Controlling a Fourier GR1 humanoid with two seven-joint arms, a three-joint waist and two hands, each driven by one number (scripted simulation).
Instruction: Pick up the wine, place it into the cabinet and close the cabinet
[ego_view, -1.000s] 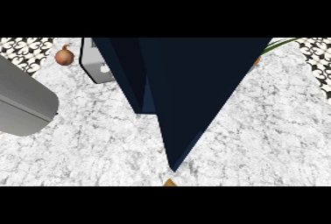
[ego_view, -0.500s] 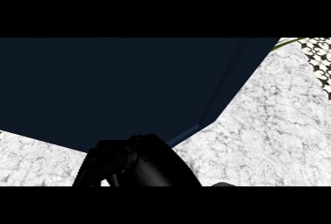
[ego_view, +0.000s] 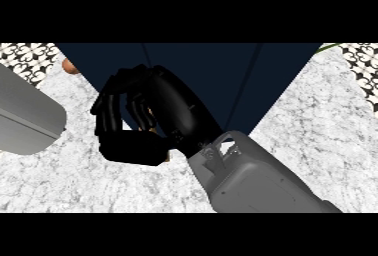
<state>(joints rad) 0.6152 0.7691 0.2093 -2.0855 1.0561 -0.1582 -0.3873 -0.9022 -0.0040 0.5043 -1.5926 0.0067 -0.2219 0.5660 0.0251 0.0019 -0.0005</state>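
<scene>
1. I see the dark blue cabinet (ego_view: 214, 75) filling the top centre of the head view. Two vertical seams run down its face. Its interior is not visible to me, so I record no contents.
2. The right hand (ego_view: 173, 107) hangs in front of the cabinet's left part, with its grey forearm entering from the lower right. The fingers are curled tight and the thumb is folded beneath them.
3. The wine (ego_view: 152, 128) is inside that grasp. Only tan slivers show between the fingers (the rest is hidden by the hand).
4. The left hand does not show. A grey rounded body (ego_view: 22, 125) sits at the left edge, and I cannot tell what it is.
5. The counter (ego_view: 325, 125) is white marble with grey veining and extends on both sides of the cabinet.
6. A patterned black-and-white tile floor (ego_view: 26, 57) shows at the upper corners. A small brown round object (ego_view: 70, 66) sits just beside the cabinet's left edge, and a green leaf (ego_view: 330, 47) shows at the upper right.
</scene>
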